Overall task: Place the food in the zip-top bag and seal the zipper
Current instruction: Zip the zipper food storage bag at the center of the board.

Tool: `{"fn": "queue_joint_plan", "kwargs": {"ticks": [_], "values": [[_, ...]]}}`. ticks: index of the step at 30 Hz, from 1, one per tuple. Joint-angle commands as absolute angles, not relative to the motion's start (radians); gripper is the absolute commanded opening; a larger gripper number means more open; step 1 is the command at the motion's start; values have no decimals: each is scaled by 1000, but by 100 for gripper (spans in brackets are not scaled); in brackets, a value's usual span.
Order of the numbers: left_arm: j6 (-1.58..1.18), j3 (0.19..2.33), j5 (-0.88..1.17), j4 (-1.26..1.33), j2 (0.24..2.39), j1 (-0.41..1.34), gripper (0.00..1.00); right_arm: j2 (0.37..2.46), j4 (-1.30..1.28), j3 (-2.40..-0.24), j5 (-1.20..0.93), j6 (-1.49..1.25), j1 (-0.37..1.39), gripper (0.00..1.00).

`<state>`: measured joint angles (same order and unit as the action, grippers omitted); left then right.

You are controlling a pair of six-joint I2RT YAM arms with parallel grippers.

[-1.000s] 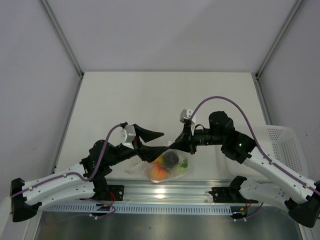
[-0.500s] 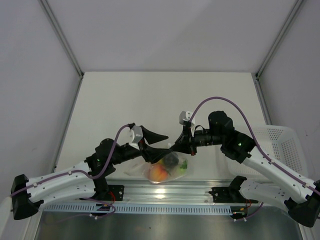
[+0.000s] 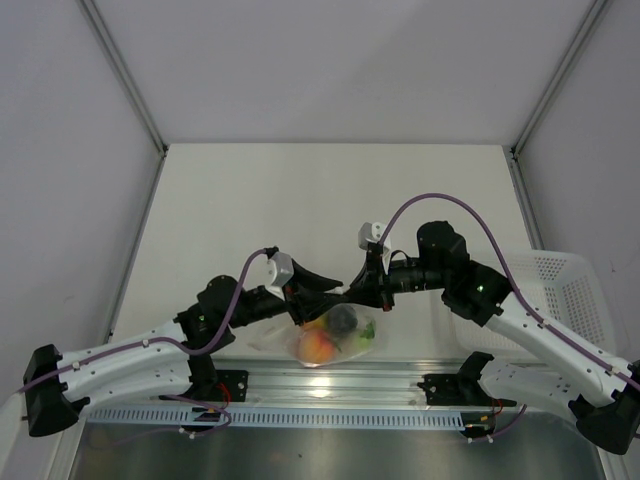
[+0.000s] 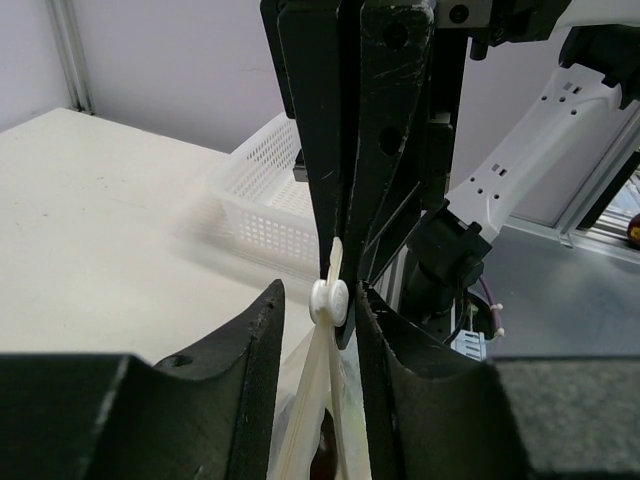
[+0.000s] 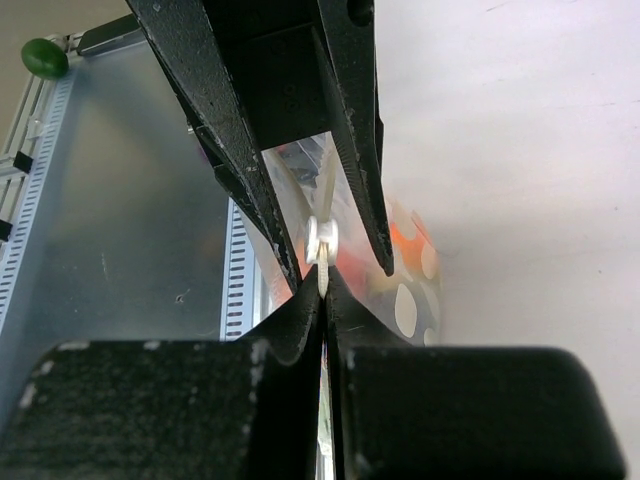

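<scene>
Evidently a sealing stage. The zip-top bag (image 3: 340, 338) was held up by its mouth edge between the two arms. The metal rail (image 3: 330, 385) by the arm bases ran just on the near side of the bag, the bare table (image 3: 300, 200) stretched beyond it, and the white basket (image 3: 560, 290) stood well to the bag's right. Inside the bag showed the food: an orange-peach round one (image 3: 317, 346), a small dark-purple one (image 3: 343, 318) and a green piece (image 3: 368, 330). None of it could be seen on the table outside the bag.

The right hand (image 3: 352, 291) reached in from the bag's right with its fingers fully closed, pinching the zipper (image 5: 322, 238) at the bag's mouth.

Over the preceding second the left hand (image 4: 320, 296) had moved only slightly, staying by the bag's mouth. Its jaws had narrowed from wide to a part-open straddle, one finger on each side of the zipper. A sliver of gap showed on either side, so nothing was gripped yet. The bag and the right hand had not visibly shifted.

By this reading, loading was finished and the left hand was setting up to press the strip against the right hand's anchor. How much of the strip was already sealed could not be told.

No brand, label or legible writing appeared in any view.
</scene>
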<state>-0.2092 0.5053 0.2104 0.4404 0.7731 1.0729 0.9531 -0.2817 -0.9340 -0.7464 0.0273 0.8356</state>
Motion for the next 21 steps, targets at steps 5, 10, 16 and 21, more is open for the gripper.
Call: {"fn": "queue_joint_plan", "kwargs": {"ticks": [5,10,16,21], "values": [[-216,531,229,479,742,1060,32,960,-269,-985,-744,46,834,0],[-222,528,230,486,735,1052,27,972,-275,-989,-735,46,834,0],[-233,545,258,494,761,1035,16,989,-264,-1009,-732,41,833,0],[-244,543,265,514,779,1014,1,1014,-253,-1048,-707,35,815,0]]}}
